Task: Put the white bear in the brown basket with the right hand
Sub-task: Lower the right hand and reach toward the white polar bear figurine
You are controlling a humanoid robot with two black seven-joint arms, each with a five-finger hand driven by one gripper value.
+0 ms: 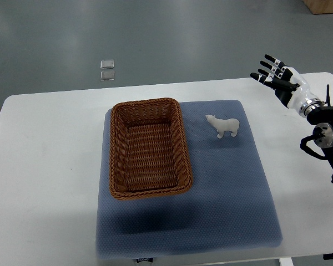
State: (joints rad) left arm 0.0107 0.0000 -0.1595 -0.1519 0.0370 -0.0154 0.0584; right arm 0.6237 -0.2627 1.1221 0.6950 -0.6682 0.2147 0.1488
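One bear [222, 126] stands upright on the blue mat [227, 188], just right of the one basket [149, 148], not touching it. Right hand [277, 77] hovers over the tabletop [44, 177] corner, fingers spread, grasping nothing, well apart from the bear.

bear: white bear [222, 126], standing upright, just right of my basket
basket: brown basket [149, 148], wicker, rectangular, empty
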